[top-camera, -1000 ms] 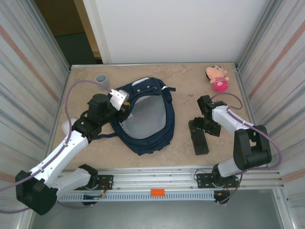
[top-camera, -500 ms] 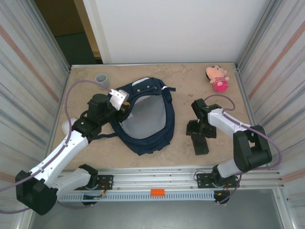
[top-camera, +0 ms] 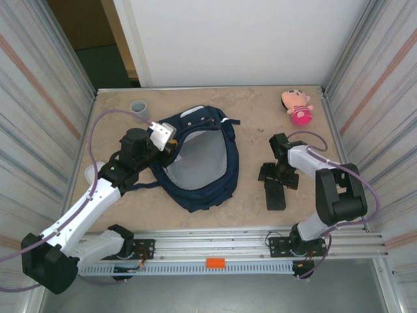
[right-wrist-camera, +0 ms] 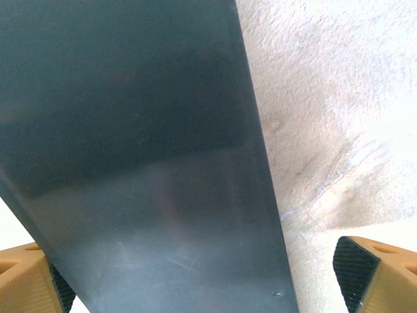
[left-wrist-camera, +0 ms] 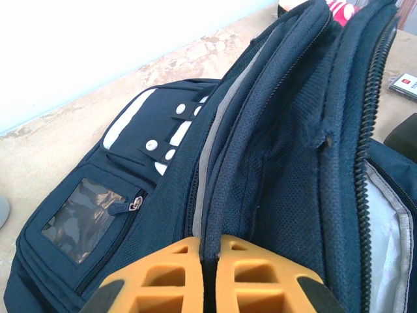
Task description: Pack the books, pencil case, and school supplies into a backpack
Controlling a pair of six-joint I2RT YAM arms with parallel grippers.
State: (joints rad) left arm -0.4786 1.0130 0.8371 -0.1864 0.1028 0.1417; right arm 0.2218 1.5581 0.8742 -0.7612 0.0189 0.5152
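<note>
The pencil-case pickup is in hand: the right tool (right-wrist-camera: 195, 287) is spread astride the pencil case (top-camera: 274, 194), which lies flat on the bench (top-camera: 254, 117) right of the backpack (top-camera: 202, 189) — next it should close and lift. The left tool (left-wrist-camera: 208, 261) pinches the backpack's rim (holding the mouth open). Over the last second the right tool has re-squared over the case; the left is unmoved.

Beige stone-patterned table (top-camera: 254, 107); white back wall (top-camera: 234, 39); corrugated metal side panels (top-camera: 39, 85); dark doorway (top-camera: 91, 29).
</note>
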